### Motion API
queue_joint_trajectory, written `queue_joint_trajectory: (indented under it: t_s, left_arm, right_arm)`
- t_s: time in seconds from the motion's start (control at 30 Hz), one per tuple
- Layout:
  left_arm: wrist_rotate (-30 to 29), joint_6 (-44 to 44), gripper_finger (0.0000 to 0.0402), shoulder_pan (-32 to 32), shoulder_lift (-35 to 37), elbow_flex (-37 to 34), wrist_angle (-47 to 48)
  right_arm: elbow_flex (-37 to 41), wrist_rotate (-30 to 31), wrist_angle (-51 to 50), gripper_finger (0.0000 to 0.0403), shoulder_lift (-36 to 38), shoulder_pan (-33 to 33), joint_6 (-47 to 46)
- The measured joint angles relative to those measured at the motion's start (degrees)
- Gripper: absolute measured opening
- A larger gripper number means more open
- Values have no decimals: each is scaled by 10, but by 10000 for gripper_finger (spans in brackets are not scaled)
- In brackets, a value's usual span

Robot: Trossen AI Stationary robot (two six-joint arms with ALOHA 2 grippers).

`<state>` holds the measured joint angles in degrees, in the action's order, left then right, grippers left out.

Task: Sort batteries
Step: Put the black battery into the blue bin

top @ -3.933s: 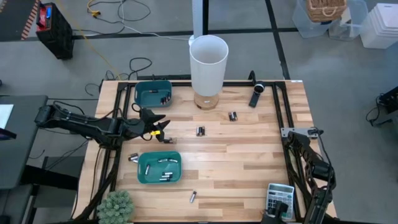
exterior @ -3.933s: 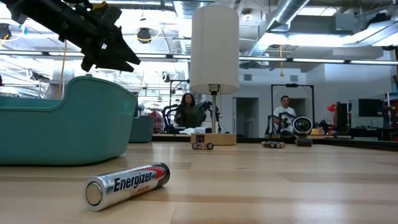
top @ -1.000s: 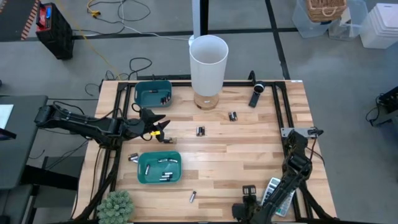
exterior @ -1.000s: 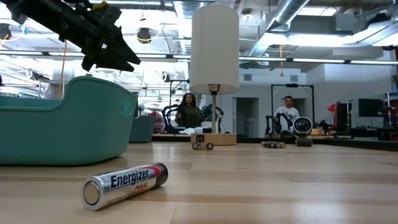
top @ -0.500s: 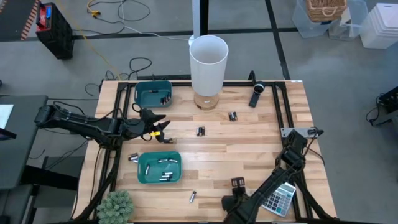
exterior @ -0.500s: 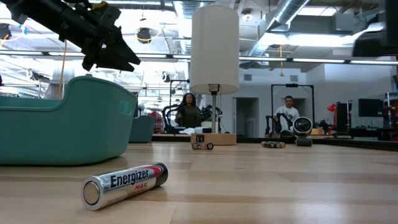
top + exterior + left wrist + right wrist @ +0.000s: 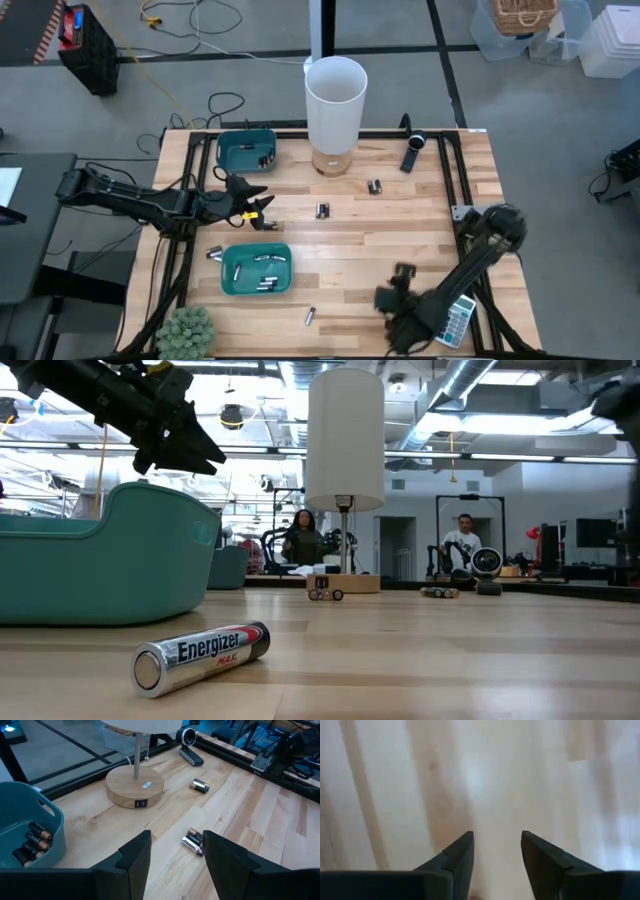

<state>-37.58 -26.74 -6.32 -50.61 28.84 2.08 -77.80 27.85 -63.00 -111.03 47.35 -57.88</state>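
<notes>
Now move the open, empty right gripper [image 7: 398, 290] away from the battery [image 7: 310, 316] right of the lower bin [image 7: 256, 291].

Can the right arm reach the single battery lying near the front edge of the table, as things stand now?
Probably yes: the right gripper is open above bare wood, and nothing lies between it and the battery.

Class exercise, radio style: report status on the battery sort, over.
Left tool open, empty, between the bins. Right tool open, empty, over bare table at the near edge. Loose batteries mid-table; one near the front. Nothing blocking.
</notes>
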Motion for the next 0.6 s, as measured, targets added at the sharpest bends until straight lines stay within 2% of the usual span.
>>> queue_joint_trajectory:
  t_s: [0.1, 0.2, 0.43, 0.6]
  left_arm:
    - [0, -1, 173, -2, 0, 0, 0]
    - [0, -2, 173, -2, 0, 0, 0]
    - [0, -3, 173, -2, 0, 0, 0]
    - [0, -3, 173, -2, 0, 0, 0]
  right_arm:
    - [80, 14, 42, 190, 76, 14, -46]
    - [147, 2, 68, 191, 143, 28, -68]
    - [268, -79, 110, 191, 262, 30, -102]
    - [323, -144, 152, 192, 299, -4, -83]
